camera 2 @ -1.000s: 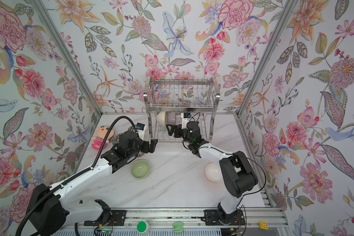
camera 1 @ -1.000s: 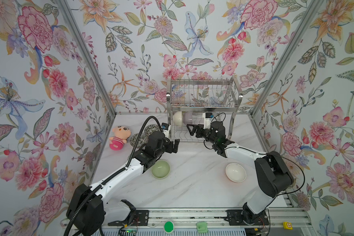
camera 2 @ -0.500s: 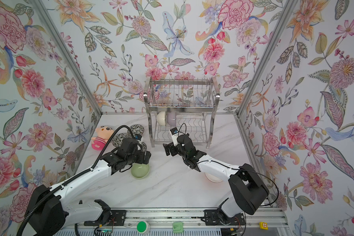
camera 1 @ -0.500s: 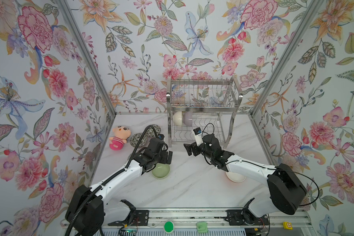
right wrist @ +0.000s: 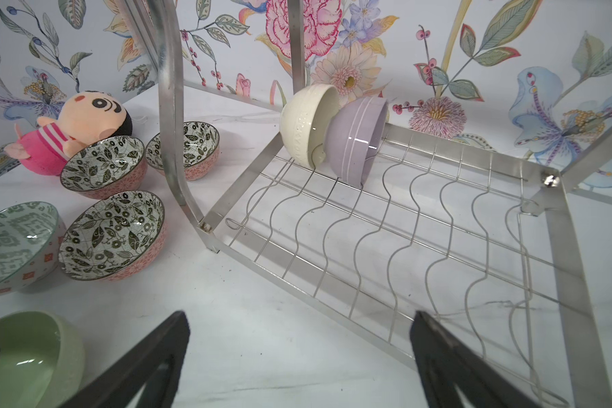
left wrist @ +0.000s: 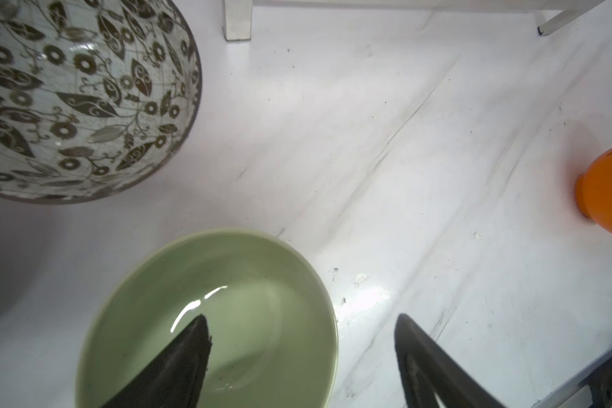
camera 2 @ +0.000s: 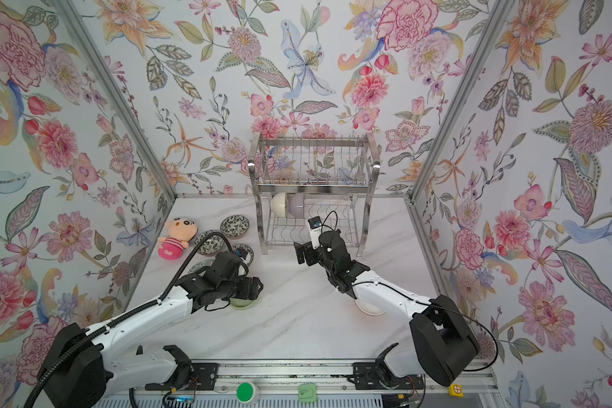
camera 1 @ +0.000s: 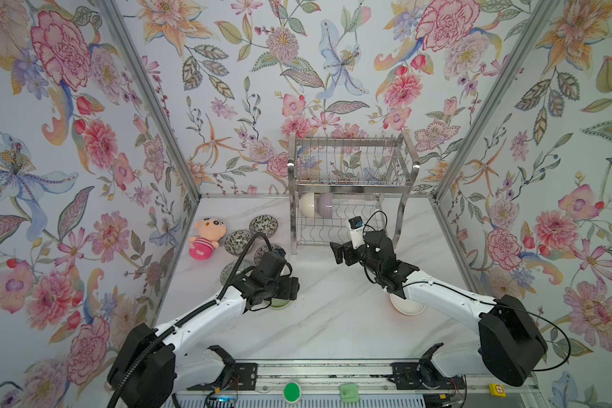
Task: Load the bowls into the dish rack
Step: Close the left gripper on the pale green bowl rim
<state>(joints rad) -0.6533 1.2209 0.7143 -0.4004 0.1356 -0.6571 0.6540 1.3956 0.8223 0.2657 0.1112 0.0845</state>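
Bare marble lay open in the middle of the table [camera 1: 332, 318], between the green bowl [camera 1: 279, 303] and the white bowl [camera 1: 407, 308]. At the rear edge, the dish rack [camera 1: 346, 184] offered an unblocked front to its lower shelf, where a cream bowl [right wrist: 306, 123] and a lilac bowl [right wrist: 357, 141], propped on edge at the left end, filled the first slots and left the wires beyond them free. The upper tier roofed that shelf. Four patterned bowls [camera 1: 239, 242] and a plush doll [camera 1: 205, 238] crowded the rear left corner, near the rack's front left leg.
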